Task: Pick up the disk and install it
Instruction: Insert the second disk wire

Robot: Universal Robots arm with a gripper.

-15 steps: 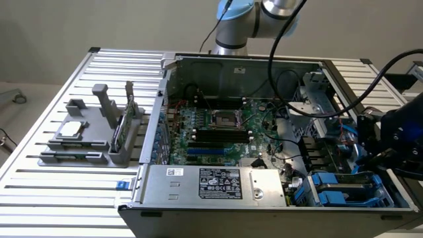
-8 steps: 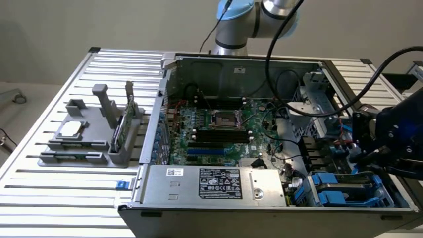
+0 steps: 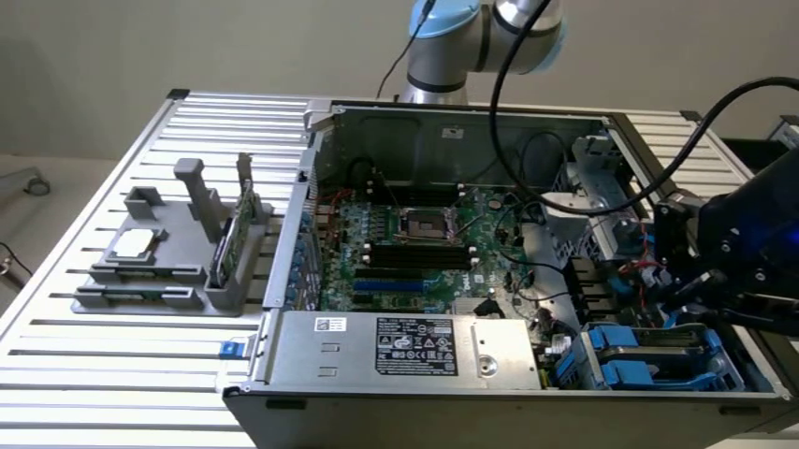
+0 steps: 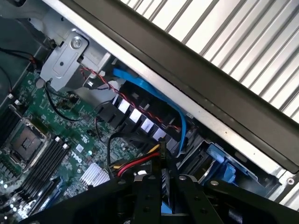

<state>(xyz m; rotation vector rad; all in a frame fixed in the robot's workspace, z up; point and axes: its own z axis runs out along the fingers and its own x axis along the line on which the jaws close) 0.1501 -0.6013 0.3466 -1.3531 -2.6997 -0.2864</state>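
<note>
One grey holder (image 3: 163,271) sits on the desk (image 3: 75,374) at the exterior view's left. The open computer case (image 3: 425,122) is in the middle, and the pincer (image 3: 712,313) is at the right, over the drive bay (image 3: 731,365) with its blue carriers.

In the wrist view the fingers (image 4: 145,196) stand close together on a thin slab seen edge-on, with a blue sliver. I take this to be the disk (image 4: 164,186), held above the bay.

To seat it well, the slab should be kept square to the slot, clear of the red and yellow wires (image 4: 138,162), and pushed in straight, untilted.

The disk appears to hang on edge, its long axis roughly along the pincer's reach, toward the bay. Its label face cannot be made out.
</note>
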